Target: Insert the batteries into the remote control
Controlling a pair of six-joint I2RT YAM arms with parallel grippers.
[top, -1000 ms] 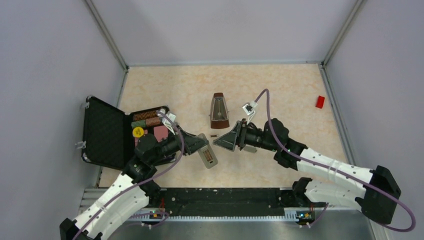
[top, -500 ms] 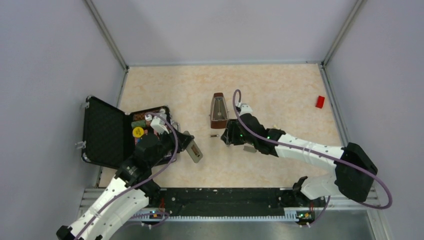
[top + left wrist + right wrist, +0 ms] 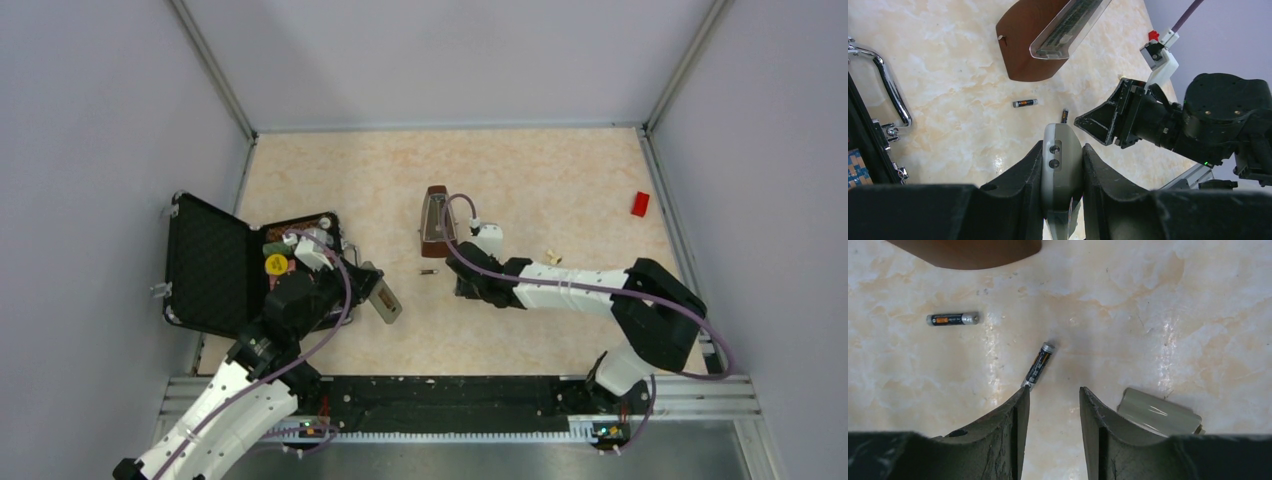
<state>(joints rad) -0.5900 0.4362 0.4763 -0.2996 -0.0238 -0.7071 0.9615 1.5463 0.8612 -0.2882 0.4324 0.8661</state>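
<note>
left tool (image 3: pixel 1063 146): clenched on the remote control (image 3: pixel 1061 172), one finger on its front and one on its back; probably gripped this way to steady it and leave its battery bay free for loading.
remote control position: at the left of the bench (image 3: pixel 560 180), just beside the open black case (image 3: pixel 205 270), well apart from the batteries.
right tool (image 3: pixel 1053 392): released, jaws parted with nothing between them, pointing down at the bench; it looked lined up for a pick.
nearer battery (image 3: pixel 1038 366): lay slanted on the bench, its lower end at the tip of one finger and outside the gap, so the tool seemed off to one side of it.
second battery (image 3: pixel 952 319): lay flat farther off, near the brown metronome (image 3: pixel 1028 45), untouched.
grey cover piece (image 3: pixel 1158 417): lay on the bench beside the other finger, partly hidden behind it.
remote control pose: the battery bay faced up, and the remote was held above the bench; the wrist view showed only one grey end with two dark dots.
cut off: the metronome ran out of the right wrist view at the top.
</note>
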